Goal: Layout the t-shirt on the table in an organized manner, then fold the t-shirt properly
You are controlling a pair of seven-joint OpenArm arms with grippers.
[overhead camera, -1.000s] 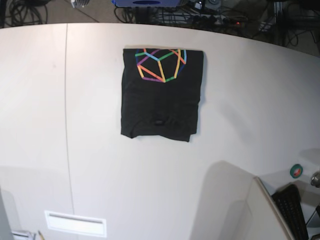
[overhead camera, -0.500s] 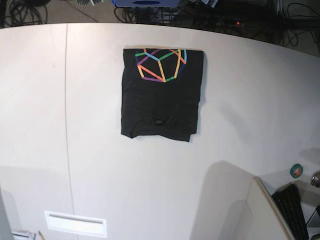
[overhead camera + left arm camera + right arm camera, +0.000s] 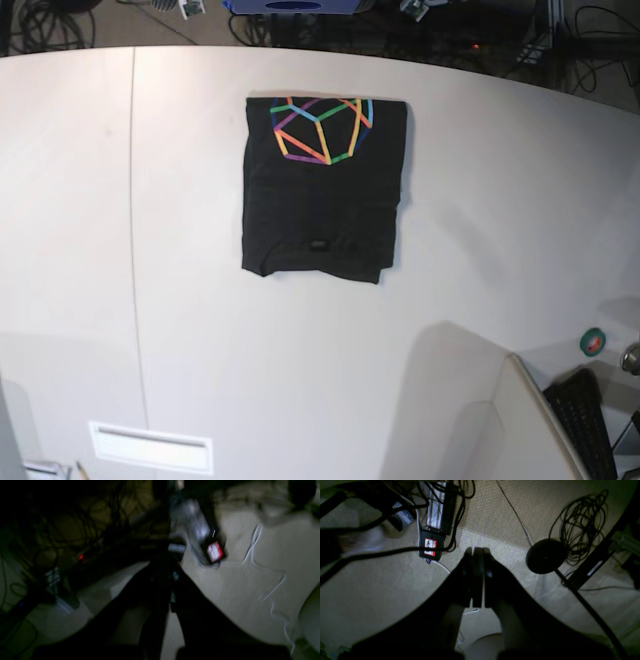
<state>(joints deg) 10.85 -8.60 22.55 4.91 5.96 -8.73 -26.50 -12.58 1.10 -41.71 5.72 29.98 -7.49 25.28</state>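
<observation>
Honestly the black t-shirt (image 3: 323, 187) looks neatly folded mid-counter (image 3: 480, 180), both the left end effector (image 3: 172, 580) and right end effector (image 3: 477, 577) clenched on nothing over the floor, so only a stray return sweep could rumple it.

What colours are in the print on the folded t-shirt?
Orange, green, blue and pink lines on the black t-shirt; clearest in the base view.

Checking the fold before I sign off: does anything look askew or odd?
Mostly tidy. The t-shirt lies folded in a near-rectangle on the table, but its near edge is uneven, the right corner dipping lower. Nothing else stands out.
</observation>
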